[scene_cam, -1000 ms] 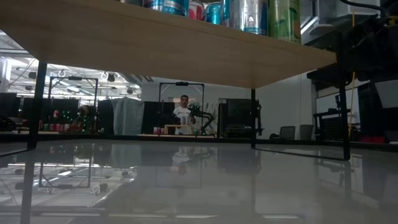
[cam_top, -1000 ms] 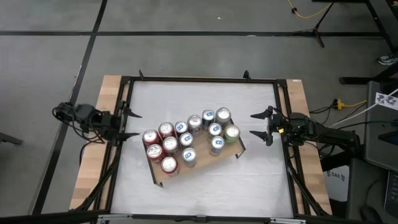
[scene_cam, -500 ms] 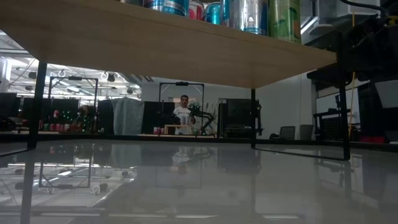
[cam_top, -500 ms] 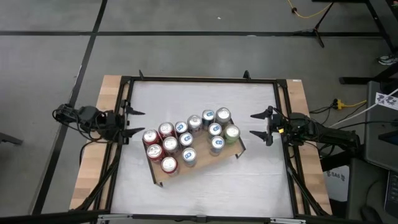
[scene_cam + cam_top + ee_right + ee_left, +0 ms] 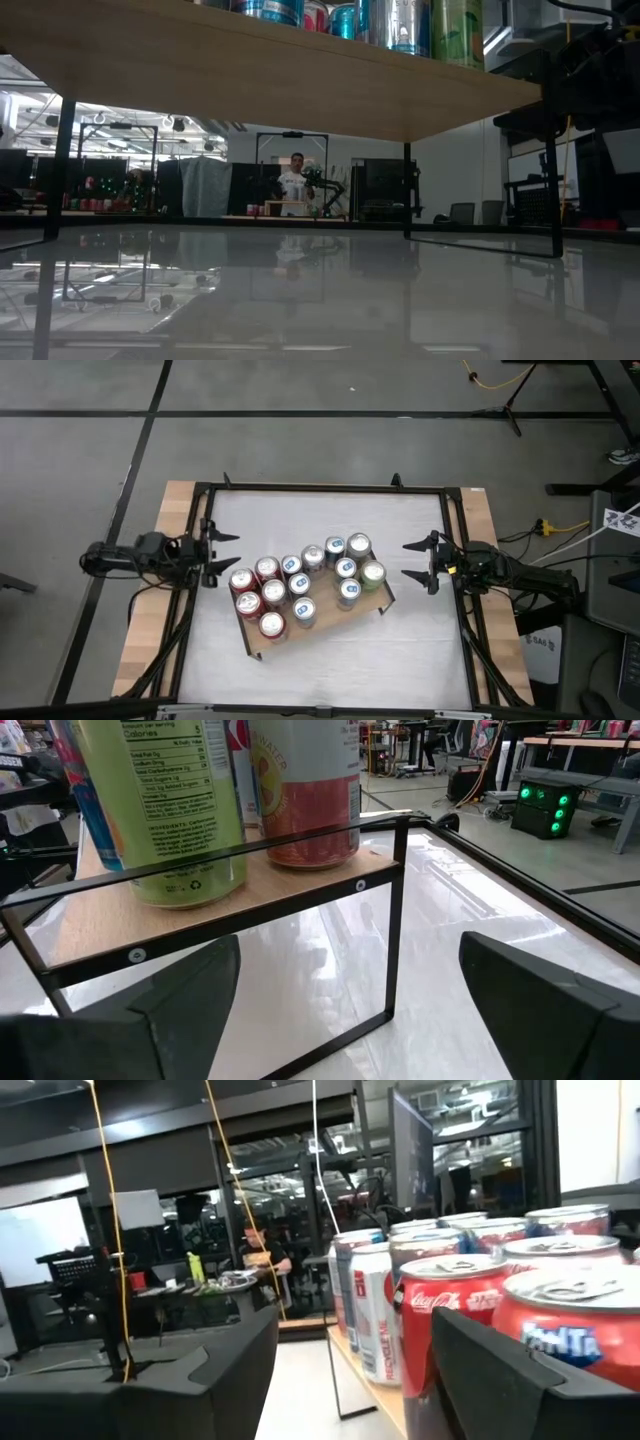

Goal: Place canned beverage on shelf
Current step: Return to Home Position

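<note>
Left claw (image 5: 228,552) sits spread and empty by the counter's (image 5: 320,520) left edge, right claw (image 5: 407,560) likewise by its right. We see the cans (image 5: 300,595) on the shelf (image 5: 262,650), mid-counter. We think cans are smooth and easy to dent: hold the sides gently.

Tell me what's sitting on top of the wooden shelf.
Upright soda cans crowd the shelf, red ones nearest the left gripper, a green one nearest the right gripper. The board beneath them is only partly covered.
</note>
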You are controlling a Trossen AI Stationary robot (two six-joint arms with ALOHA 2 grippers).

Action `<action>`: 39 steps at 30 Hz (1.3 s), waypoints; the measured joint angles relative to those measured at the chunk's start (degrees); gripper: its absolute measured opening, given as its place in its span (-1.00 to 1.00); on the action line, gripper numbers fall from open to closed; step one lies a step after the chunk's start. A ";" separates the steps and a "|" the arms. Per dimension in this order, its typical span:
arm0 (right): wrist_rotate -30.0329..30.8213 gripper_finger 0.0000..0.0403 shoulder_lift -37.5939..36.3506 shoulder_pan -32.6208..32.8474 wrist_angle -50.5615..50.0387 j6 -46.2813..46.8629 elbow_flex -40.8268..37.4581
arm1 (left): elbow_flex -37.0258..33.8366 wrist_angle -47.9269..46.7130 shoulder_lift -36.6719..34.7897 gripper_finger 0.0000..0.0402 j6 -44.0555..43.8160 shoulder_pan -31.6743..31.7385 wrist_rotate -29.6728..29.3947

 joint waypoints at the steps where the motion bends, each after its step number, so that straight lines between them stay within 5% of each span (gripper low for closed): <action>1: 0.00 0.82 0.00 0.01 -0.01 -0.01 0.00 | -0.10 0.02 -0.02 0.27 -0.02 0.75 0.71; 16: 0.00 0.82 0.00 -0.01 -0.01 0.00 0.00 | -5.56 0.43 -0.02 0.27 -5.99 9.28 8.79; 39: 0.00 0.82 0.02 -0.01 0.00 -0.01 0.00 | -9.37 -2.03 0.04 0.27 -10.05 11.56 10.42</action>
